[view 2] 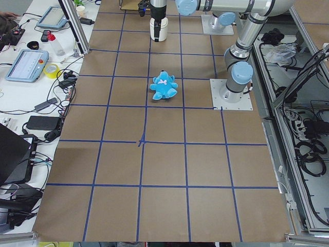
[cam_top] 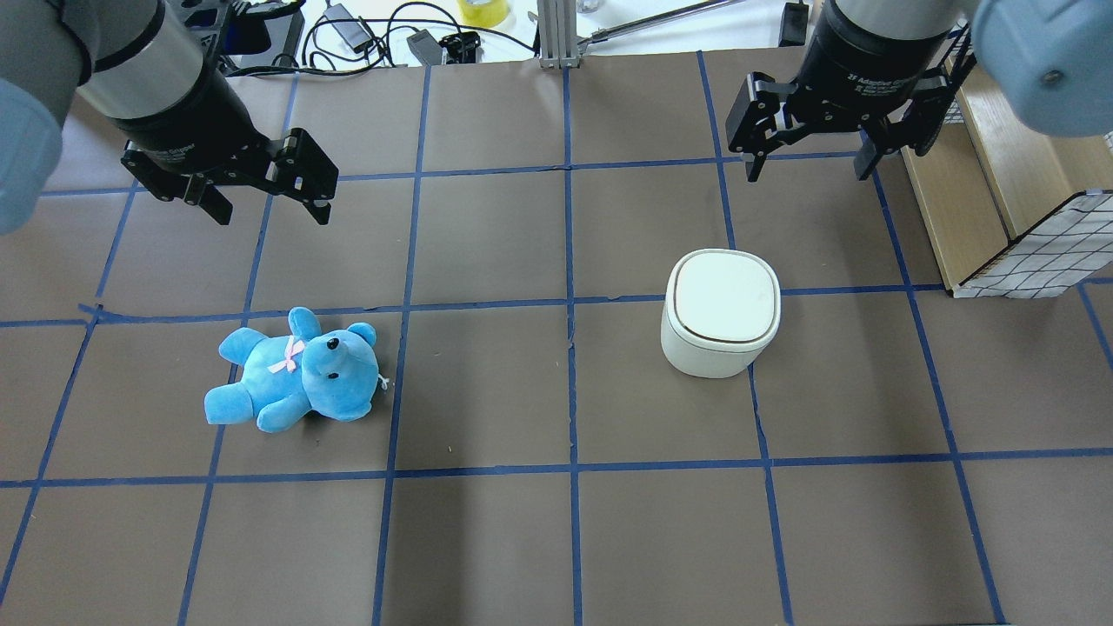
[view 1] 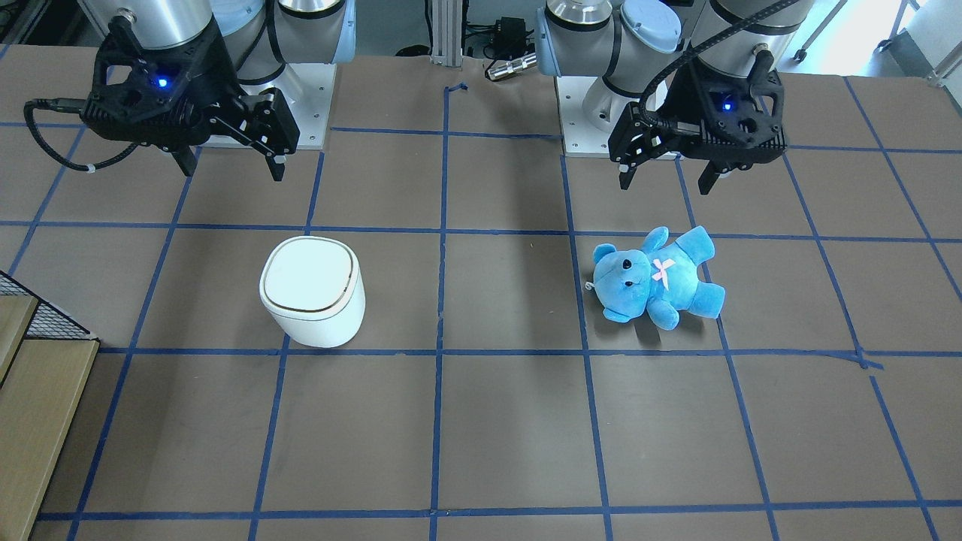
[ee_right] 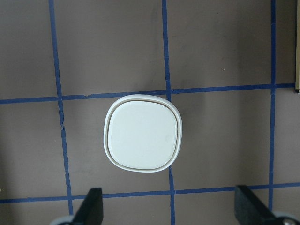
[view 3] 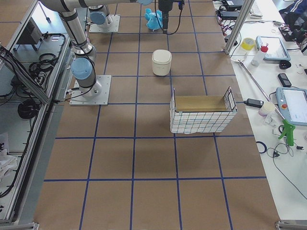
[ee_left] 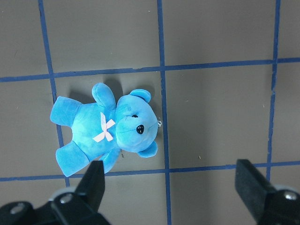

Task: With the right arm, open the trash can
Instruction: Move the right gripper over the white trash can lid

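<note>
The white trash can (cam_top: 722, 309) stands upright on the brown table with its flat lid on top. It also shows in the front view (view 1: 312, 289) and fills the middle of the right wrist view (ee_right: 143, 133). My right gripper (cam_top: 809, 169) is open and empty. It hangs above the table, just behind the can on the robot's side, as in the front view (view 1: 229, 169), and touches nothing. My left gripper (cam_top: 271, 213) is open and empty above the table behind a blue plush bear (cam_top: 296, 382).
A wire-mesh basket with a wooden liner (cam_top: 1035, 252) stands at the table's edge to the right of the can and also shows in the exterior right view (view 3: 201, 112). The two arm bases (view 1: 293, 105) sit at the robot's side. Blue tape lines grid the table.
</note>
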Available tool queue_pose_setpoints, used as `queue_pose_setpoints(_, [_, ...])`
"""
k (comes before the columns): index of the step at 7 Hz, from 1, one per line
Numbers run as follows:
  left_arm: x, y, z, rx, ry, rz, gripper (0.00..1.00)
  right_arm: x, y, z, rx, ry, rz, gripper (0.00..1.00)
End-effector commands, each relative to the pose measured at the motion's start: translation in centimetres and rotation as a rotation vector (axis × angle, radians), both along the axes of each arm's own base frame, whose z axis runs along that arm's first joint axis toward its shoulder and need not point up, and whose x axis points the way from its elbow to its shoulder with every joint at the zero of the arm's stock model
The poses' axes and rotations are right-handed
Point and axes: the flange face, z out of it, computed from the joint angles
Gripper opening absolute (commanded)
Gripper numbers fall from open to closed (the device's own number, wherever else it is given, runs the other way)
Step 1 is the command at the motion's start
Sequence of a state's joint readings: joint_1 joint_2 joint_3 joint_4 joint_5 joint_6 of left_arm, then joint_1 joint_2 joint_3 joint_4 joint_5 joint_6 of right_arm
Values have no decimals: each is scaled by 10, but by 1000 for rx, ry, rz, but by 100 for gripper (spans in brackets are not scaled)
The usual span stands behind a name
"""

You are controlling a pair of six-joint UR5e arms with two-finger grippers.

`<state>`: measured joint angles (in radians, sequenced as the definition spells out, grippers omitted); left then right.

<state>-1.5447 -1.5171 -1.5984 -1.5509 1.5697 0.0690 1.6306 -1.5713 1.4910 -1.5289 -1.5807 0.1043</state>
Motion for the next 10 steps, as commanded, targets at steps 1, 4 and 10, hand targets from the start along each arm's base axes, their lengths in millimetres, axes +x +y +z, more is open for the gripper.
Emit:
queue_pose_setpoints(1, [0,0,0,0,0,0,100,0,0,1,-3,-1,0,100])
queue_pose_setpoints(4, [0,0,0,0,0,0,100,0,-1,0,-6,-3,0,100])
queue_pose_setpoints(10, [0,0,0,0,0,0,100,0,-18,-159,126,-7,-31,0])
